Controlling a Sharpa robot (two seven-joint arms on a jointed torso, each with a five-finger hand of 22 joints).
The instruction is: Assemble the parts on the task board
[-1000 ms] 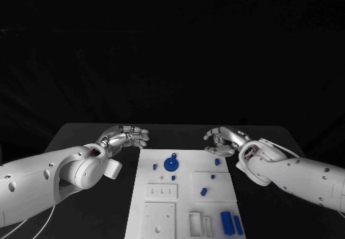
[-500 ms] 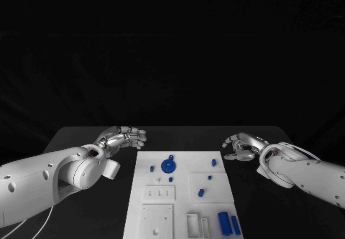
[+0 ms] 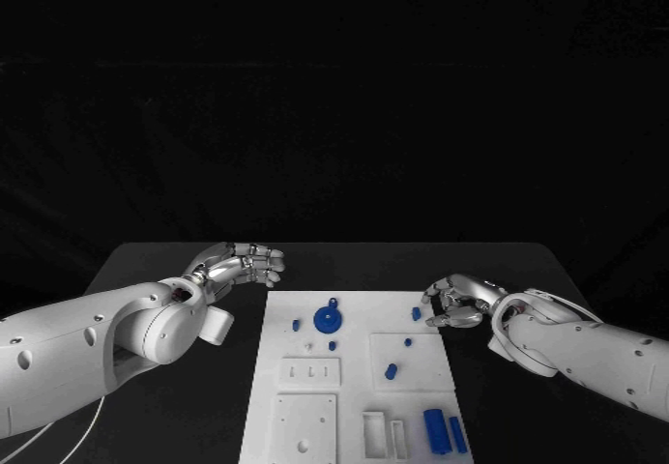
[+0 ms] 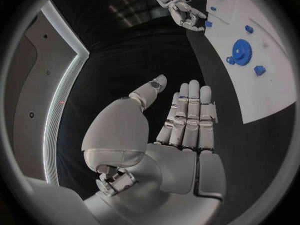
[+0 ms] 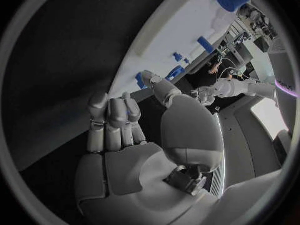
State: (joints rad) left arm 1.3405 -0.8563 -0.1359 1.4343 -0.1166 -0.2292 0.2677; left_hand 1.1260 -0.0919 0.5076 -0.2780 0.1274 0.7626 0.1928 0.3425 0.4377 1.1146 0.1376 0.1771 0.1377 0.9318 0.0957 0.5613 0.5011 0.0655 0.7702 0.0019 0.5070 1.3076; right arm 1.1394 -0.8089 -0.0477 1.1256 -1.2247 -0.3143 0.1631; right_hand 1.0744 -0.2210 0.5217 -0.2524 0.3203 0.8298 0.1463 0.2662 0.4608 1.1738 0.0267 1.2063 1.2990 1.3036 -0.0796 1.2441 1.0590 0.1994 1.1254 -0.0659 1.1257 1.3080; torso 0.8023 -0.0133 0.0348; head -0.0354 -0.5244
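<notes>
The black surface carries the white task board, which runs from the middle toward the near edge, where the head view cuts it off. The left arm has not moved since the earlier frames; its left hand rests just off the board's far left corner, fingers pressed together side by side and loosely curled, holding nothing. The right hand has swung back in from the open surface to the board's far right edge, beside a small blue part. Its fingers are bent and close together; I cannot tell whether they touch that part or pinch anything.

On the board, a blue disc lies near the far end, two blue cylinders lie side by side at the near right, and a blue peg sits mid-board. Several smaller blue pieces are too small to make out.
</notes>
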